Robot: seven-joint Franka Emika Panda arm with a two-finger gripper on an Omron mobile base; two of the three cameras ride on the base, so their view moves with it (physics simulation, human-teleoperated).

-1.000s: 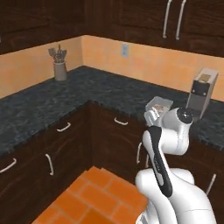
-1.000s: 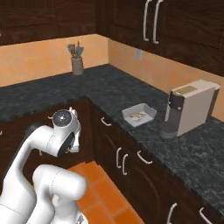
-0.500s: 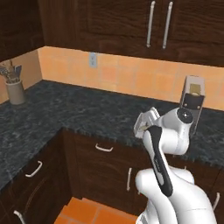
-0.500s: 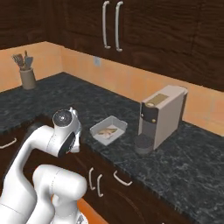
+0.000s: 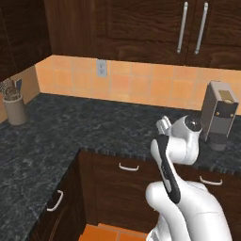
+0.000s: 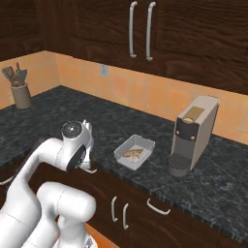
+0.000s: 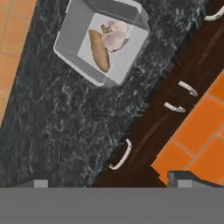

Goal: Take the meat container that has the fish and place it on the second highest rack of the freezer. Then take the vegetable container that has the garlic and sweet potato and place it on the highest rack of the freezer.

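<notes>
Currently I see the clear grey plastic tray holding a brown-orange sweet potato and pinkish-white garlic bulb on the black speckled stone surface, near its front edge, beside the beige coffee machine. Jaws spread wide, holding nothing.

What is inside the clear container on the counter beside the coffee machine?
The container holds a brown-orange sweet potato and a pinkish-white garlic bulb, lying side by side on its floor. Whatever lies under them is hidden.
</notes>
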